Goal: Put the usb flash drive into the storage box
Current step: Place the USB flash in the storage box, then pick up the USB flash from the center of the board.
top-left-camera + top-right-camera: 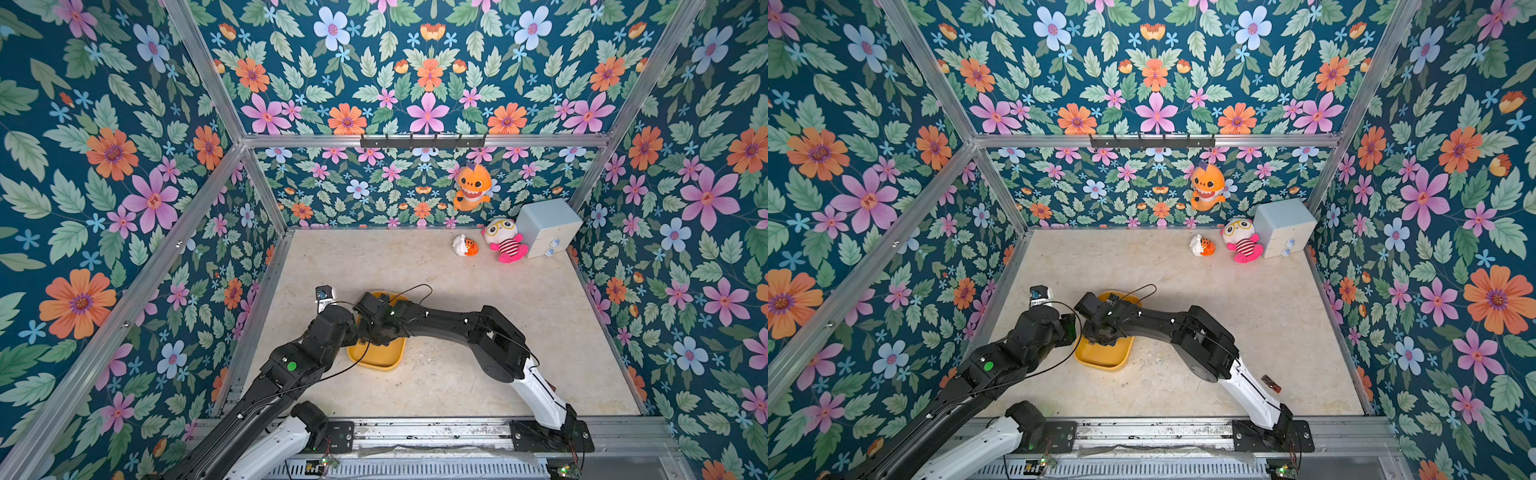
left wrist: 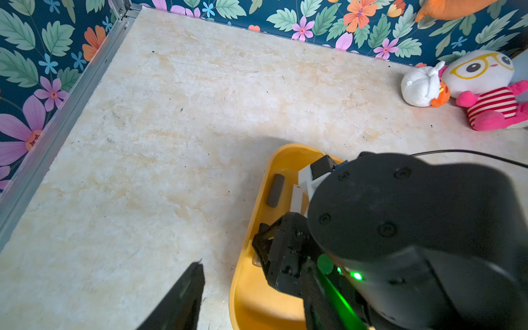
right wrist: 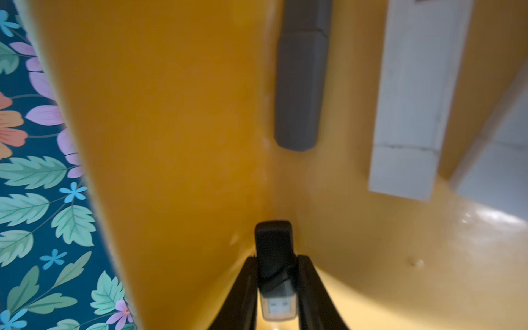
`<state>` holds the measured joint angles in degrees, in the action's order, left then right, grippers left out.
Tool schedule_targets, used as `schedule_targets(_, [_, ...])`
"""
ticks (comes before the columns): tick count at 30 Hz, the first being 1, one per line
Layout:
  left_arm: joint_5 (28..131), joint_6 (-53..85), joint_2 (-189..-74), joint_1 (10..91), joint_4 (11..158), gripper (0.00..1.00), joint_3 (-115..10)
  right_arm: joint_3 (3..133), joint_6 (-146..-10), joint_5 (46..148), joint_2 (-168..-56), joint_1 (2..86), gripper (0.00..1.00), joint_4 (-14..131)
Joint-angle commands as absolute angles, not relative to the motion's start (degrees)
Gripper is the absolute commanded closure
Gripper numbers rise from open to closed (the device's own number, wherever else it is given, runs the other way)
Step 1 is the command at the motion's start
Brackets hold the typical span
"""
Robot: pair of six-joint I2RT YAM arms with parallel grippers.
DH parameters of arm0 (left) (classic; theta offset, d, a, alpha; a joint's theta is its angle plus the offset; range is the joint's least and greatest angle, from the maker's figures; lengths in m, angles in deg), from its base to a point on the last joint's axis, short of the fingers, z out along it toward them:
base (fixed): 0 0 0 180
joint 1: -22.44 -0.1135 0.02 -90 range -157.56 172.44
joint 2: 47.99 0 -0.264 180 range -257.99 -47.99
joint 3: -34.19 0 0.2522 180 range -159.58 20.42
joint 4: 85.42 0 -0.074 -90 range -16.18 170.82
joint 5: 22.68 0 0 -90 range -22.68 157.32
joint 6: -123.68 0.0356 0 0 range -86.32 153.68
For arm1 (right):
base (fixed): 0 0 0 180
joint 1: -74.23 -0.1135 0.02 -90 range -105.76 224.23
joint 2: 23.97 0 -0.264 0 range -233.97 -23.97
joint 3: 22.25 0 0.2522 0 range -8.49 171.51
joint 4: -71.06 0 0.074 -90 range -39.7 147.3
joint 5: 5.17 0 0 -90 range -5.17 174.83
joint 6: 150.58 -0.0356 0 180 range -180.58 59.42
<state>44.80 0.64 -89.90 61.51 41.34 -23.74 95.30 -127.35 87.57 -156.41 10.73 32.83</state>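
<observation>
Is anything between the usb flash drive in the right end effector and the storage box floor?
Nothing visible does. The usb flash drive, in the right end effector, is already inside the storage box; the gray stick and white stick lie further along, clear of it.

The storage box [image 3: 177,143] is smooth glossy yellow plastic, you can see highlights on its floor. The usb flash drive [image 3: 274,251] has a matt black plastic body and a shiny metal plug under a clear-ish shell. The grey stick [image 3: 300,94] looks matt, almost rubbery, and the white stick [image 3: 411,114] is plain smooth plastic. The tabletop [image 2: 171,143] is a mottled beige, stone-look, matt surface. The frame rail [image 1: 415,140] is brushed metal, and the striped doll [image 2: 491,103] is fuzzy cloth.
</observation>
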Motion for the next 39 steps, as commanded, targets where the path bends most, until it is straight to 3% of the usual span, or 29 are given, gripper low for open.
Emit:
schedule_targets(1, [44.3, 0.5, -90.1, 61.5, 41.2, 0.4, -23.9, 95.7, -127.5, 86.7, -156.4, 10.6, 0.65, 31.5])
schedule_targets(12, [44.8, 0.6, -89.2, 61.5, 41.5, 0.39, -23.5, 90.5, -123.2, 82.7, -145.3, 12.2, 0.6, 30.0])
schedule_targets(20, [47.3, 1.6, -91.1, 61.6, 42.6, 0.36, -23.4, 65.8, -112.3, 71.6, -115.9, 21.1, 0.58, 26.7])
schedule_targets(23, [56.6, 5.7, -93.9, 61.6, 45.9, 0.37, -23.9, 52.8, -107.4, 68.3, -103.6, 27.9, 0.56, 27.0])
schedule_targets(27, [64.4, 4.7, -100.8, 64.1, 49.0, 0.39, -26.6, 36.0, -102.2, 67.2, -89.3, 38.7, 0.52, 29.1])
schedule_targets(31, [57.8, -1.7, -111.7, 76.3, 52.2, 0.37, -32.2, 24.9, -98.6, 70.2, -79.1, 49.3, 0.49, 30.7])
schedule_targets(39, [58.3, -15.8, -143.3, 87.7, 56.8, 0.35, -47.5, 16.5, -97.0, 64.6, -70.3, 51.8, 0.45, 33.2])
